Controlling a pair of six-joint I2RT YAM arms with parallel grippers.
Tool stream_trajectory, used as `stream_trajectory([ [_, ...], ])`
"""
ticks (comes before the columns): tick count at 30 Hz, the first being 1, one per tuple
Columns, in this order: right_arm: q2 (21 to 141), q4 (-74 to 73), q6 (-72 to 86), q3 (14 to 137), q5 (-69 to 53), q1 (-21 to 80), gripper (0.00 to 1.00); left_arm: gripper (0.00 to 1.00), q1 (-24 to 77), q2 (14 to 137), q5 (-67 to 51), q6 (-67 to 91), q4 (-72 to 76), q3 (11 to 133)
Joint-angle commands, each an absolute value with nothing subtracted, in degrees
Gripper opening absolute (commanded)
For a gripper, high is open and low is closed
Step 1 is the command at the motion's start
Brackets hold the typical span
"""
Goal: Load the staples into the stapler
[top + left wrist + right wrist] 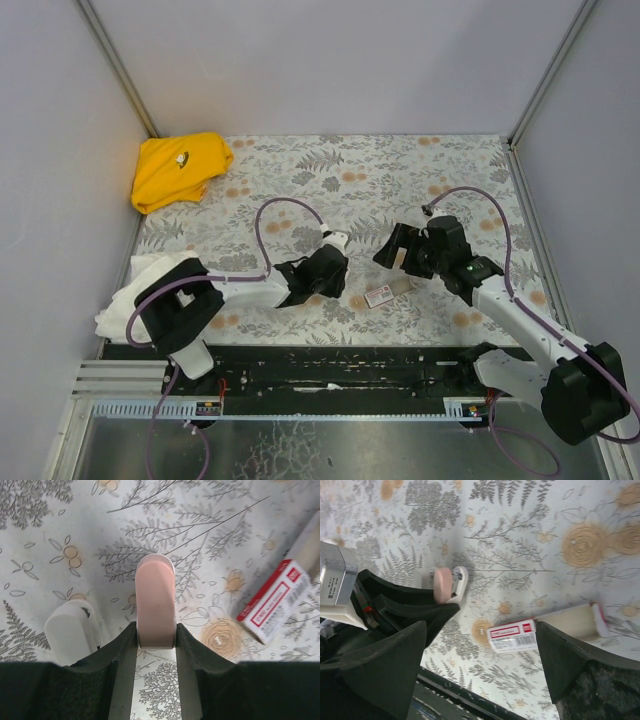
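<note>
Your top camera sits high behind the arm bases and looks down and forward, taking in the whole bench (400, 170). Your left wrist camera rides low and looks out along the left claw (155, 637) from very near. The stapler (155, 600) fills its centre and the red-and-white staple box (275, 602) sits at its right edge. Your right wrist camera hangs higher, looking down between the fingers of the right claw (482, 630). All three views share the stapler and that box. The right wrist view also catches the left claw.
</note>
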State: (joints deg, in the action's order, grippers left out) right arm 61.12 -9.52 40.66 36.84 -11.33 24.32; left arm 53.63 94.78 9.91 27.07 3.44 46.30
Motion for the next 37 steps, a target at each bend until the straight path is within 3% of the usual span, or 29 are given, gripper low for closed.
stream_trajectory([
  [1,59.15,-14.71,34.81,40.28,-3.68,24.14,0.96,0.25,53.80,95.83,14.04,29.16,1.42,48.94],
  [2,59.09,-15.13,34.11,40.33,-2.88,24.17,0.97,0.42,53.79,95.89,14.22,29.38,1.14,49.08],
  [4,59.23,-15.61,32.62,40.59,-1.81,24.17,0.97,0.61,53.83,95.57,13.82,29.38,1.06,49.13],
  [6,59.52,-15.10,31.33,40.46,-0.94,24.10,0.99,0.73,53.75,94.63,12.60,28.54,1.96,49.13],
  [9,60.75,-11.67,28.31,39.92,-2.08,22.88,0.99,0.84,52.34,92.11,9.40,27.09,3.46,49.13],
  [12,63.40,-9.65,24.65,40.87,-5.01,16.03,0.99,0.87,46.54,89.01,6.28,26.70,3.46,48.83],
  [16,62.44,-6.16,21.95,40.95,-7.33,3.57,0.99,0.91,31.76,80.38,3.71,26.74,8.35,42.22],
  [19,56.79,2.58,22.27,34.94,-4.67,-1.83,0.99,0.99,19.47,72.42,7.85,33.60,15.34,33.57],
  [22,51.36,12.82,21.64,26.62,2.84,-1.93,0.99,1.00,11.48,64.39,14.64,36.52,21.65,25.08],
  [28,49.57,30.50,18.80,13.28,16.31,-1.93,0.99,1.00,10.14,62.24,34.26,26.37,24.02,21.40],
  [37,60.36,40.15,15.38,11.90,18.96,-1.93,0.99,1.00,9.05,67.91,30.03,21.08,31.76,22.99],
])
